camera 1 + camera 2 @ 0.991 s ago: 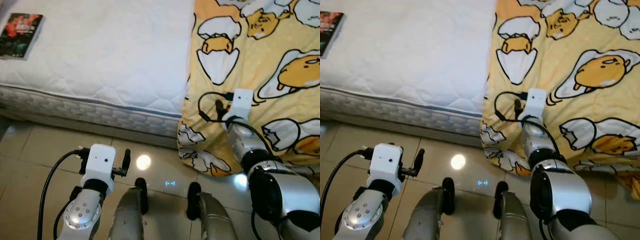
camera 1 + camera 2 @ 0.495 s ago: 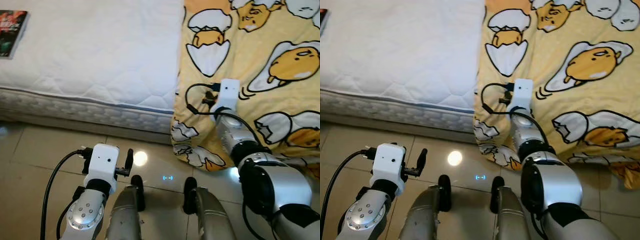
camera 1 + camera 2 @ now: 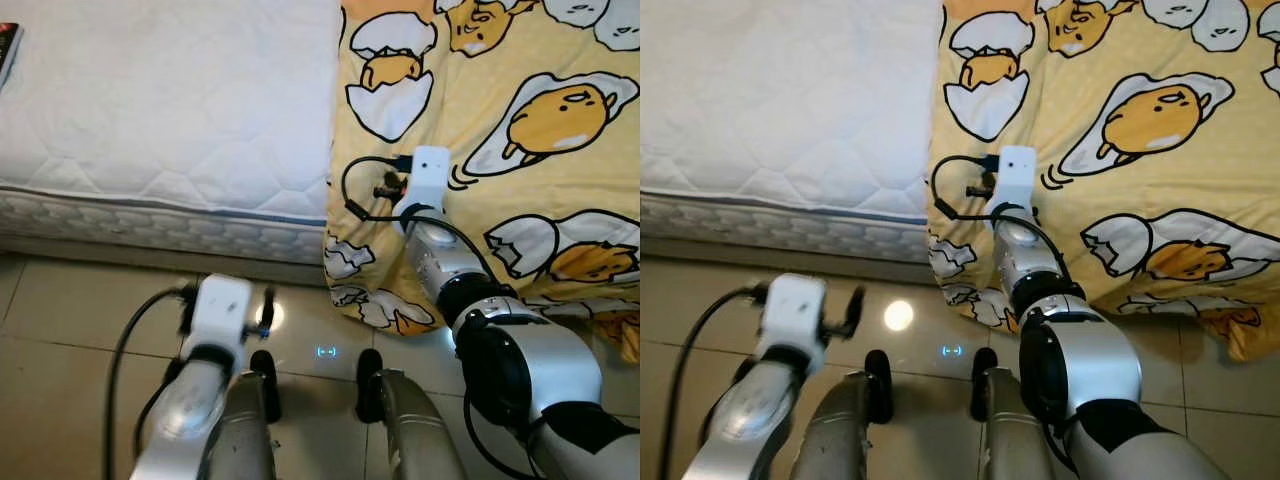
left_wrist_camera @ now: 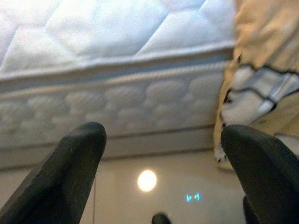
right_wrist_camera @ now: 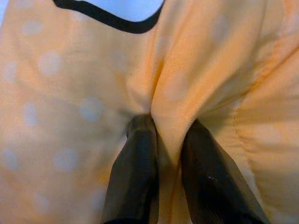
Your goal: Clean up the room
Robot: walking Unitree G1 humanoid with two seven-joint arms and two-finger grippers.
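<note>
across the upper part of the head views lies the bed (image 3: 180, 110), its white quilted mattress bare on the robot's left side, with a paler quilted side band running down to the floor. over the right part of the bed spreads the blanket (image 3: 560, 200), yellow with a print of cartoon eggs in cracked shells; its near edge hangs over the mattress side and droops toward the floor (image 3: 60, 340), which is beige glossy tile with a round glare spot just in front of the bed. the right arm reaches forward onto the blanket near its hanging left edge, white wrist box and a black cable loop resting above the cloth. the right end effector (image 5: 161, 140) is closed on the blanket, a raised fold of the dotted yellow fabric pinched between its two black fingers (image 5: 133, 172). the left end effector (image 4: 163, 158) is held low over the floor, facing the side of the mattress, its fingers (image 4: 70, 163) spread wide apart and holding nothing. at the far left edge of the bed, the corner of a dark book (image 3: 6, 50) just shows
</note>
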